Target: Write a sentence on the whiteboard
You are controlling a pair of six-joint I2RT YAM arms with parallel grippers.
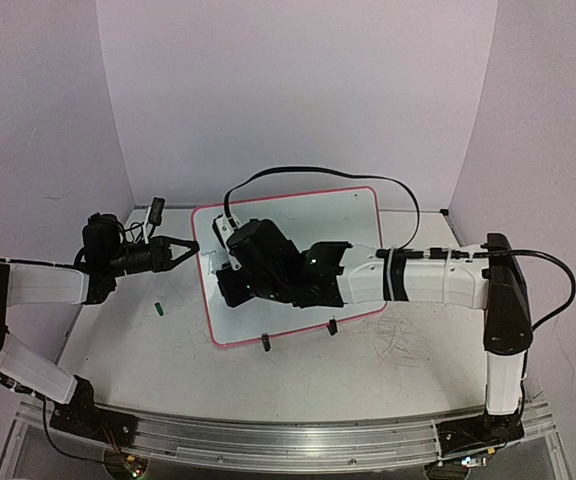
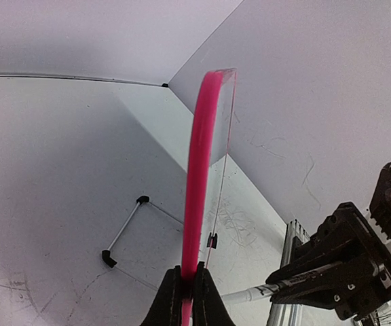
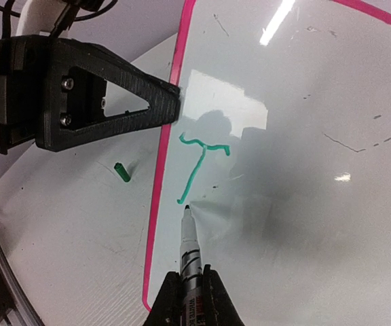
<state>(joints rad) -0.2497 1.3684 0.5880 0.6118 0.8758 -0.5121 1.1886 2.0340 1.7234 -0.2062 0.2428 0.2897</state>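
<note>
The big white table [image 1: 368,370] holds the whiteboard [image 1: 308,215], which stands tilted on its little black feet. The left gripper [image 2: 189,278] is pinched tight on the board's pink left edge to keep it steady. The right gripper [image 3: 185,282] is squeezed shut on a pen [image 3: 190,251]. The pen points straight out from the gripper, up the board. Its tip sits at the foot of the sentence [image 3: 199,163], which is just one green letter, a T. I think the tip touches the board, but it is hard to tell. The next letter goes to the right of the T, away from the pink edge, so the right arm must slide that way. A small green cap [image 3: 121,172] lies on the table, just beside the board.
</note>
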